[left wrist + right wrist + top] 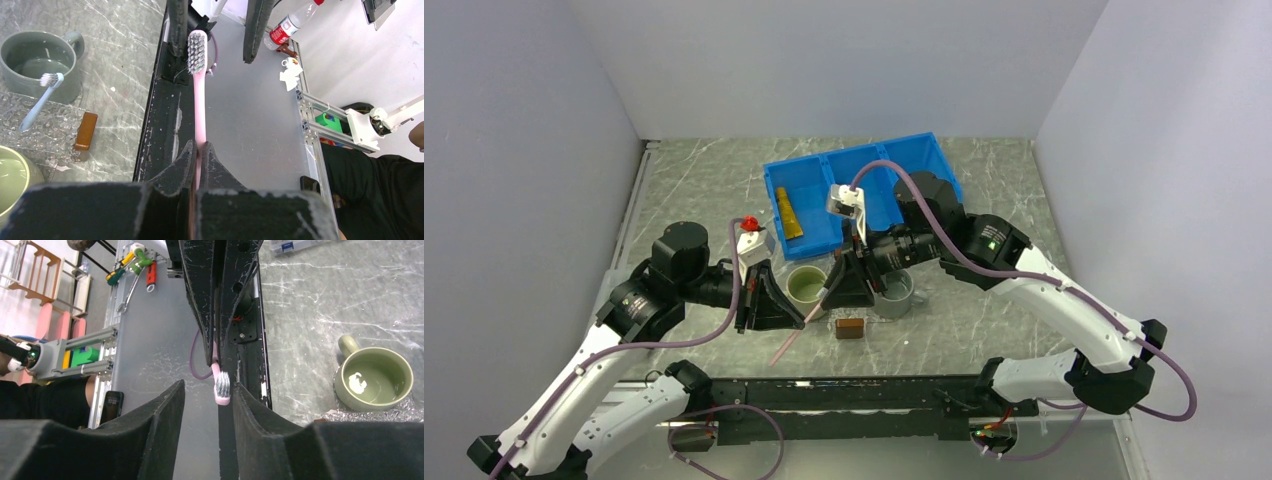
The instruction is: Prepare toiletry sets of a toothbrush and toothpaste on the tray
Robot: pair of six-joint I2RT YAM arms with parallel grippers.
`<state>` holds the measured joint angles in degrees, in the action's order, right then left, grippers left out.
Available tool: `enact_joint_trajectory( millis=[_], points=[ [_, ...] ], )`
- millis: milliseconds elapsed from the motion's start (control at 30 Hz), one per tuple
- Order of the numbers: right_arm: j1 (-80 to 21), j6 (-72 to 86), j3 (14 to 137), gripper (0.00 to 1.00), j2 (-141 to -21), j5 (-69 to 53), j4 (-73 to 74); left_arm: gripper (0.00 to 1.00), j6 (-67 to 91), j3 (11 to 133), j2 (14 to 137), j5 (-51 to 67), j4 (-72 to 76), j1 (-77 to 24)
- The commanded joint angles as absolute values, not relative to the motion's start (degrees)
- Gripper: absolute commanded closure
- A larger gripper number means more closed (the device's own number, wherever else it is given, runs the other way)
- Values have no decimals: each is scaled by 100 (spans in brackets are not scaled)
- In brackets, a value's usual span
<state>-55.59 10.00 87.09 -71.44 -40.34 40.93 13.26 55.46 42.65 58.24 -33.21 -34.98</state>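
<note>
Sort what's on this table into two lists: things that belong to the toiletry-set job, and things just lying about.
Job:
- pink toothbrush, clamped in the left gripper
- blue toothbrush
- yellow-orange tube, in the blue bin
- clear tray

Lying about:
- grey mug
- green mug

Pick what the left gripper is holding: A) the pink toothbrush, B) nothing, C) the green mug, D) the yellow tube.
A: the left gripper is shut on the handle of the pink toothbrush, whose bristled head points away from it.
</note>
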Motion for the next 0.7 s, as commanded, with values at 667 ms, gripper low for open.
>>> enact_joint_trajectory(
  millis=[667],
  points=[
    [-5641, 914, 8679, 100, -7235, -4252, 3816, 100, 1223, 5540, 4242, 5909, -3132, -3525]
  ],
)
